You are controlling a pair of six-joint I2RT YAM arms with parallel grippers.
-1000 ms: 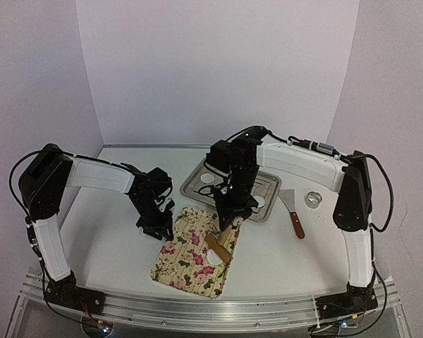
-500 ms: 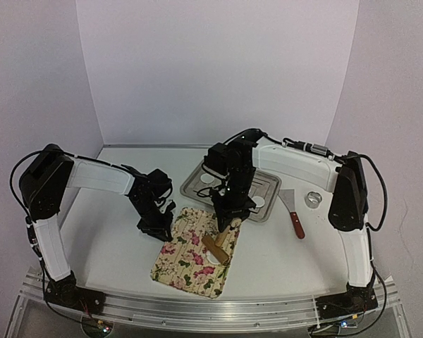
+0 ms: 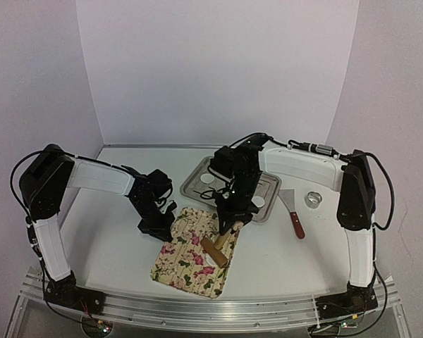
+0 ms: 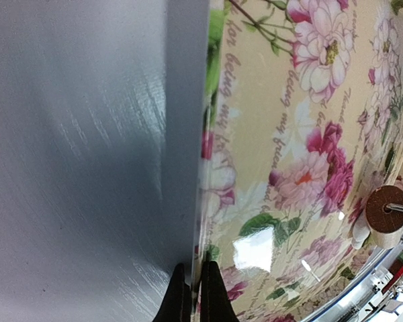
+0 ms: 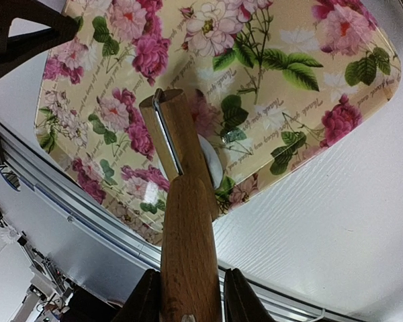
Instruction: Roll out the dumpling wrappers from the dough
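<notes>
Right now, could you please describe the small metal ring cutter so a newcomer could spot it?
Find the rectangular steel tray behind the floral mat. Right of it lies a flat scraper with a red-brown handle; the cutter sits just beyond, a small shiny ring, no handle.

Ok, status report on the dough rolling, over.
Left claw shut on edge of flowered rectangular board. Right claw gripping wooden rolling pin over small white round dumpling wrapper. Nothing blocking.
</notes>
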